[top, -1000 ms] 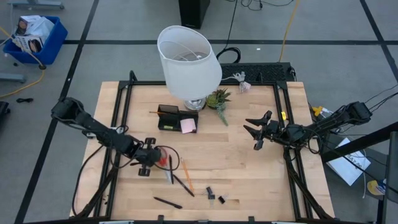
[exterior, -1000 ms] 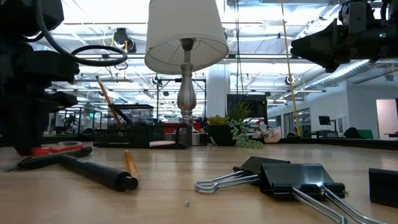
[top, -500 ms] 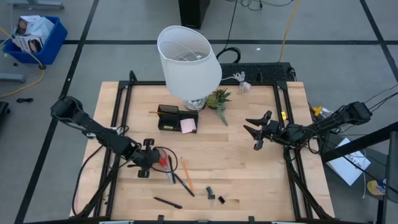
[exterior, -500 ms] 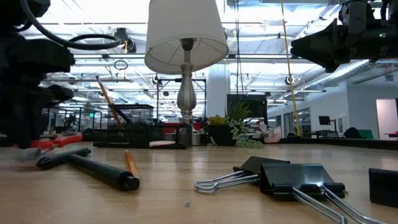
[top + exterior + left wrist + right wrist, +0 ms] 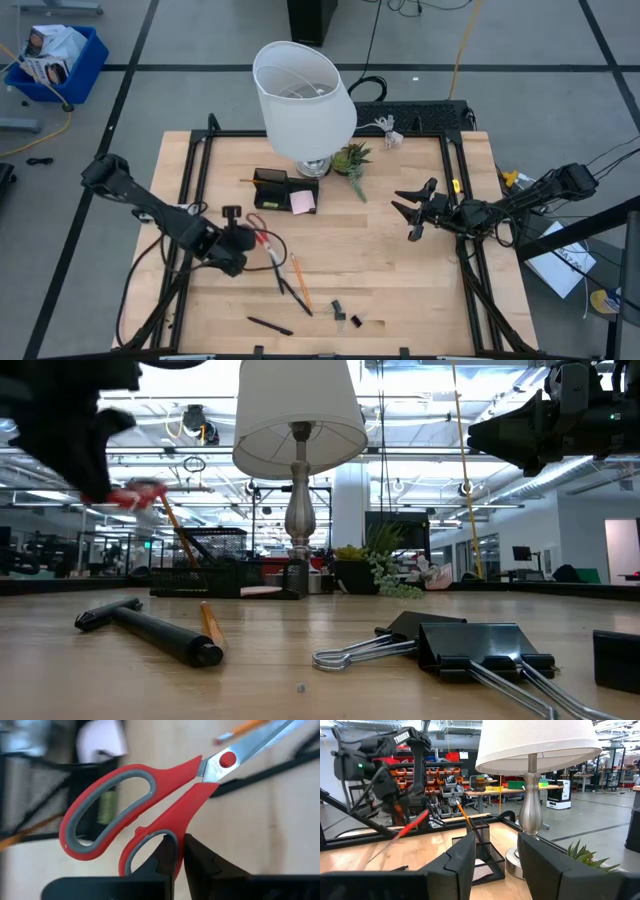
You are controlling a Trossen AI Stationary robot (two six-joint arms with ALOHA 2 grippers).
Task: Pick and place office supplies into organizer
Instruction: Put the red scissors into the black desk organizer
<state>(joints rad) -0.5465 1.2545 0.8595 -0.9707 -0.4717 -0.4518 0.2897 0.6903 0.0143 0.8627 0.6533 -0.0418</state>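
Observation:
My left gripper is shut on the red-handled scissors and holds them above the table's left half. The black organizer stands by the lamp's base, an orange pencil sticking up out of it, and a pink sticky-note pad lies against its right side. An orange pencil, black pens and small black clips lie on the wood in front. My right gripper waits open above the table's right side. My left gripper pinches the rim of the scissors' smaller handle loop between its two fingers; one finger seems to stand inside the loop and the other outside. The scissors are lifted clear of the table, their blades slanting down away from the fingers.
A big white-shaded lamp and a small green plant stand at the far middle of the table. A black frame rail runs along each side. Bare wood lies between the organizer and my right gripper.
My left gripper has risen from the table and tipped less steeply downward, taking the scissors with it. The scissors, which lay flat on the wood, now hang clear above it. The pens and pencil have stayed where they were.

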